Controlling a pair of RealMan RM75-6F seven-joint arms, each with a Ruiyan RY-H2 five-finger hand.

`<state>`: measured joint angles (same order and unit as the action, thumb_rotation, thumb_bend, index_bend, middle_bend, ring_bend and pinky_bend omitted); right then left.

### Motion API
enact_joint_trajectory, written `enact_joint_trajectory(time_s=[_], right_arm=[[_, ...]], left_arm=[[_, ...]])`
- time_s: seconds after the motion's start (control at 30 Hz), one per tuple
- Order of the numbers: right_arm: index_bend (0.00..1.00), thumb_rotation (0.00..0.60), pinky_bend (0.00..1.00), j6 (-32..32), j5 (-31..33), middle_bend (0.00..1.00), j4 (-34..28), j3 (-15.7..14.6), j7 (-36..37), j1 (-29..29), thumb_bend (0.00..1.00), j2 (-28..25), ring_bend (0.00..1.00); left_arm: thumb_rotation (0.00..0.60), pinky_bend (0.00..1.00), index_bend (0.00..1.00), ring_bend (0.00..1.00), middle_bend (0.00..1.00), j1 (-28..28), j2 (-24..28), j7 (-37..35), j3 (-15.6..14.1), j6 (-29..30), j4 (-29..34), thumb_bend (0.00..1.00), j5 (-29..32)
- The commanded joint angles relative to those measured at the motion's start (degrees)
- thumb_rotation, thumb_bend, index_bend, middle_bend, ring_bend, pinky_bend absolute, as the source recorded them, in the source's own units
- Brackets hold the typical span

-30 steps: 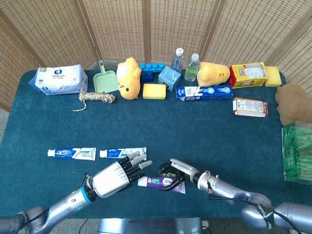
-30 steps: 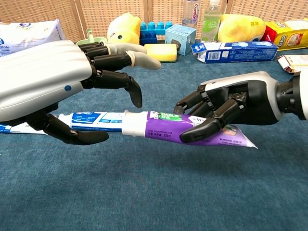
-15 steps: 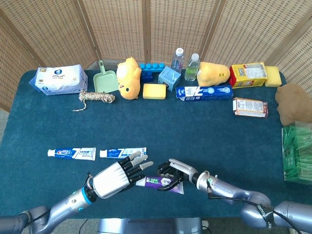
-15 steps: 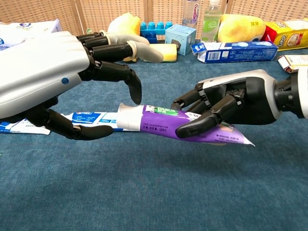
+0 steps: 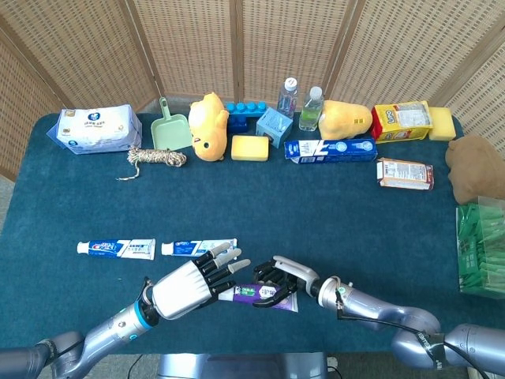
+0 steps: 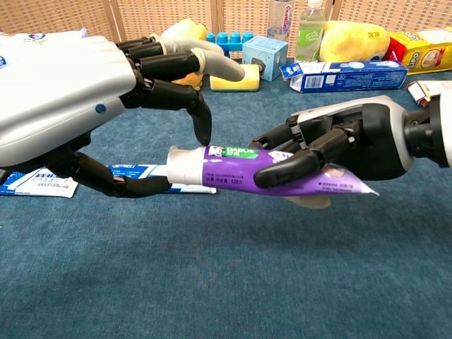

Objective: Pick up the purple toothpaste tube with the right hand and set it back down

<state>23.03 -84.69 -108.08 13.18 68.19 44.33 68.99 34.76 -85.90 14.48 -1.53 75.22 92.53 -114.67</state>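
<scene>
My right hand [image 6: 339, 141] [image 5: 280, 278] grips the purple toothpaste tube [image 6: 261, 169] [image 5: 248, 294] and holds it level above the blue cloth, white cap pointing left. My left hand [image 6: 85, 113] [image 5: 193, 283] hovers just left of the cap with fingers spread and curved, holding nothing. One left fingertip hangs just above the cap; whether it touches is unclear. The tube's crimped tail sticks out to the right past my right hand.
Two blue-and-white toothpaste tubes [image 5: 116, 248] [image 5: 197, 247] lie on the cloth behind my left hand. Along the back stand a wipes pack [image 5: 95, 129], green scoop [image 5: 169, 126], yellow plush toys [image 5: 208, 115], bottles [image 5: 311, 108] and boxes [image 5: 330, 149]. A green container [image 5: 481, 246] sits at the right edge.
My right hand has lifted the purple tube off the cloth, rising a little in each frame. My left hand has risen too, staying by the cap.
</scene>
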Motion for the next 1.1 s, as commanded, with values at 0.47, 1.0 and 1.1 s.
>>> enact_joint_trajectory(time_s=[0.47,1.0,1.1], right_arm=[[0.87,0.6,0.78,7.3,-9.6,0.75,2.5,-5.1,20.2,3.7,0.33,-1.0,0.69],[0.87,0.6,0.78,17.5,-18.5,0.75,7.6,-14.6,35.8,10.2,0.33,-1.2,0.7],[0.87,0.6,0.78,18.9,-18.7,0.75,8.2,-16.0,36.9,11.2,0.33,-1.0,0.7]], left_arm=[[0.6,0.13,0.21,0.09,0.11,0.0,0.2,-0.4,0.9,3.3,-0.4,0.24,-0.8],[0.6,0.13,0.26,0.09,0.12,0.8,-0.6,-0.3,2.1,3.4,0.5,0.24,-0.4],[0.6,0.13,0.29,0.09,0.13,1.0,-0.8,-0.2,2.2,3.5,0.5,0.24,-0.5]])
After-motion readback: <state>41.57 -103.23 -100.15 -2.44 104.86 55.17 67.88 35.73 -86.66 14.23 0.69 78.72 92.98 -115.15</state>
